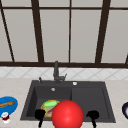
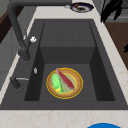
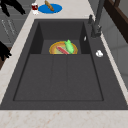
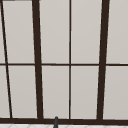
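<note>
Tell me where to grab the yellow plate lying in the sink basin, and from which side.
Take the yellow plate by its bare rim nearest the front counter, probably from above: it lies flat on the sink floor, walls close around, with a green item and red item covering its middle.

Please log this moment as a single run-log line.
left hand: sink front edge | right hand: sink front edge | plate: in basin, green and red items

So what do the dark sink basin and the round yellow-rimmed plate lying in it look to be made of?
The dark sink basin looks like matte composite or stone: charcoal, even, no glints. The round yellow-rimmed plate seems glazed ceramic or plastic, going by its flat, bright colour; the render leaves that open. It holds a green piece and a red strip. The left hand and right hand hover at the sink's front edge.
</note>
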Motion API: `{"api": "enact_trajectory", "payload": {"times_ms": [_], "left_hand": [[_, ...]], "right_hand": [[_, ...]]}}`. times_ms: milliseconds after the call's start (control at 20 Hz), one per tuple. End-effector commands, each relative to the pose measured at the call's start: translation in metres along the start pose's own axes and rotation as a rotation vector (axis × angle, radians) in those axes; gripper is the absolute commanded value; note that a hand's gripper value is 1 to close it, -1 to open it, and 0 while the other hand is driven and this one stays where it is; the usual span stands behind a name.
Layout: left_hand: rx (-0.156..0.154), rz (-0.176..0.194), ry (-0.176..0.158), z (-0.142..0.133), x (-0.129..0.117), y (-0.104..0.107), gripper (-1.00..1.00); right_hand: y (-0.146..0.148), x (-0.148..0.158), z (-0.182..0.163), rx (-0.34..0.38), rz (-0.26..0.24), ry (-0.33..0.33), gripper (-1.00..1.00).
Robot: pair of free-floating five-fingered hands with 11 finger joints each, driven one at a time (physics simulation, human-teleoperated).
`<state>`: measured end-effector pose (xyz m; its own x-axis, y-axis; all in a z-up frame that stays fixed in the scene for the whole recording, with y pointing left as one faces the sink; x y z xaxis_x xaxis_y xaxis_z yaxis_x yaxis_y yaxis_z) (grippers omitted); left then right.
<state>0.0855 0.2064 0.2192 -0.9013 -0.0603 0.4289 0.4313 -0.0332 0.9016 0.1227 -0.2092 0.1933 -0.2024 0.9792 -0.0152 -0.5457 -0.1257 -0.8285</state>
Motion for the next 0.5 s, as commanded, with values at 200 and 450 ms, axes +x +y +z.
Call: {"api": "enact_trajectory", "payload": {"times_ms": [200, 450], "left_hand": [[0.004, -0.010, 0.003, 0.000, 0.000, 0.000, 0.00], [0.008, -0.017, 0.006, 0.000, -0.001, 0.000, 0.00]], "right_hand": [[-0.002, 0.010, -0.001, -0.017, 0.041, -0.040, -1.00], [-0.003, 0.013, -0.003, -0.115, 0.071, -0.065, -1.00]]}}
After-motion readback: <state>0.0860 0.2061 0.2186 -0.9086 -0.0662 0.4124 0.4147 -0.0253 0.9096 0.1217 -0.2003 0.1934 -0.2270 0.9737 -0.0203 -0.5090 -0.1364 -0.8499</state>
